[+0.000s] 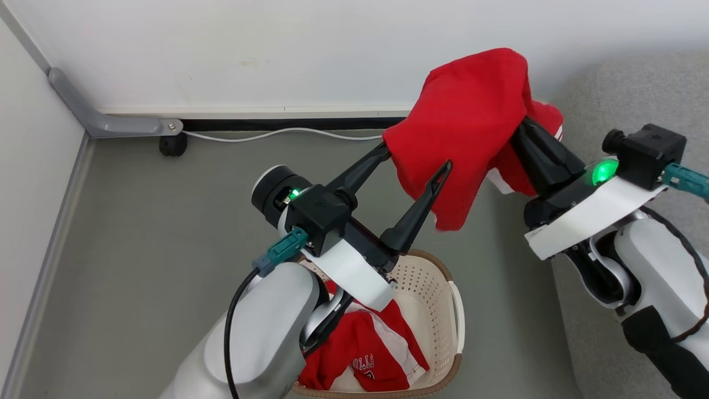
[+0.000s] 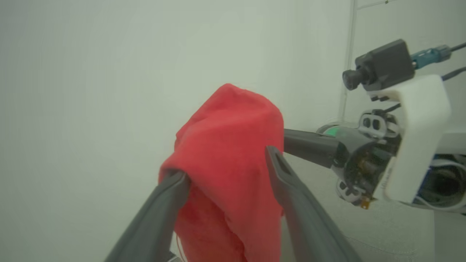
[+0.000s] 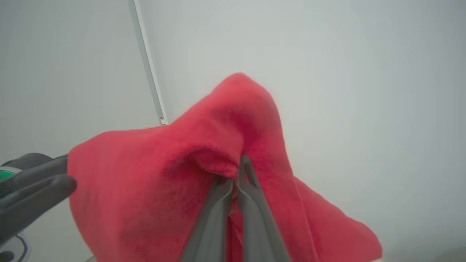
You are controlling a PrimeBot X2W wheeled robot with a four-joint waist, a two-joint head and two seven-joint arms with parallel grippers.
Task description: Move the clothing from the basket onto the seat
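Now: right pincer [image 3: 238, 171] pinched shut on red garment [image 1: 465, 111], aloft between basket [image 1: 432, 299] and seat [image 1: 637, 88]; left pincer [image 1: 415, 156] open astride it (second garment [image 1: 365, 354] in basket); cloth may snag that finger, or slip.

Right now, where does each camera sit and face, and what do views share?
Head view: on the head, facing forward and down at basket, seat, floor; both forearms, left gripper open, right gripper shut on the lifted garment.
Left wrist view: on the left wrist, facing along its spread fingers at garment and wall; right gripper at right.
Right wrist view: on the right wrist, facing along its shut fingers into the garment; left gripper at left.
Shared: all three show the lifted garment.
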